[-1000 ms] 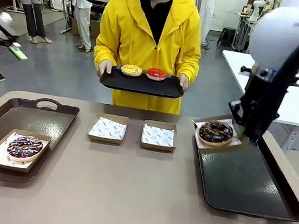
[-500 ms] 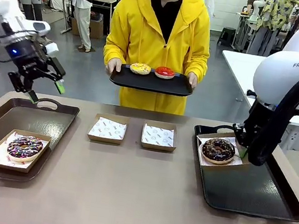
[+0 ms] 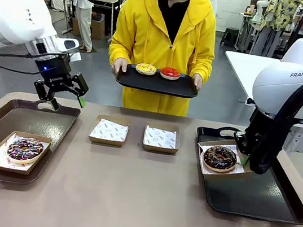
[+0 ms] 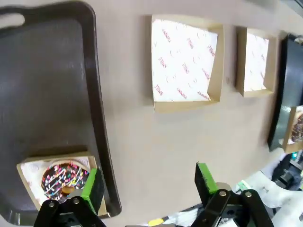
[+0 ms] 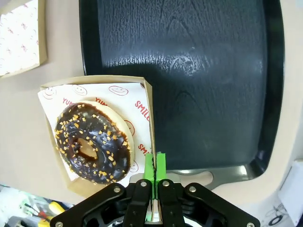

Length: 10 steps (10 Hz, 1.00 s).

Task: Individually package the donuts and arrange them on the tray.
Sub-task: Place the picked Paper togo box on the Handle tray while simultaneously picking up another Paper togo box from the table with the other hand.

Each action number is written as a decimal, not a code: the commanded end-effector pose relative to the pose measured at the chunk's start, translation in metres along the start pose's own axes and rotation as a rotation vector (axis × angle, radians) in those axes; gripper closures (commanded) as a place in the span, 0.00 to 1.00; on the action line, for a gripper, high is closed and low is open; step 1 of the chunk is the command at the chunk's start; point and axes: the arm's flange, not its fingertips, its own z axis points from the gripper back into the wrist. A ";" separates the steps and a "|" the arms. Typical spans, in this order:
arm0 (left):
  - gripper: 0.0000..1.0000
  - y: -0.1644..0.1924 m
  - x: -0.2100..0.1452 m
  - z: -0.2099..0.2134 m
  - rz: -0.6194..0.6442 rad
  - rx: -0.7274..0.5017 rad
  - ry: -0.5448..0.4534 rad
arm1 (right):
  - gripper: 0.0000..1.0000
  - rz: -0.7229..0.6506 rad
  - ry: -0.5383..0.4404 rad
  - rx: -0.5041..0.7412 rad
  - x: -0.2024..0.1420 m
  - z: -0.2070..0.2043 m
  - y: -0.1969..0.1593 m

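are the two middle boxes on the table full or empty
Empty: the left box and right box hold just printed paper, no donut.

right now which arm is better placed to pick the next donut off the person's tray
Probably left: the left gripper is open and empty, while the right gripper is shut on the chocolate donut's box.

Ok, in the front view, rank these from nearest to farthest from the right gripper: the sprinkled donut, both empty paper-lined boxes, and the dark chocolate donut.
From the right gripper:
1. Dark chocolate donut, in the box it grips, at the right tray's edge.
2. Right empty box, centre.
3. Left empty box, centre-left.
4. Sprinkled donut, on the left tray.
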 end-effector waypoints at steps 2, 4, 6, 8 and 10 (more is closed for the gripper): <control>0.00 0.006 0.001 0.008 0.018 -0.024 0.030 | 0.99 -0.004 -0.006 0.001 -0.001 0.004 0.000; 0.00 0.006 0.001 0.008 0.018 -0.024 0.030 | 0.99 -0.004 -0.006 0.001 -0.001 0.004 0.000; 0.00 0.006 0.001 0.008 0.018 -0.024 0.030 | 0.99 -0.004 -0.006 0.001 -0.001 0.004 0.000; 0.00 0.006 0.001 0.008 0.018 -0.024 0.030 | 0.99 -0.004 -0.006 0.001 -0.001 0.004 0.000; 0.00 0.000 0.011 0.002 0.055 0.034 -0.012 | 0.99 0.000 -0.003 0.000 0.000 0.001 0.000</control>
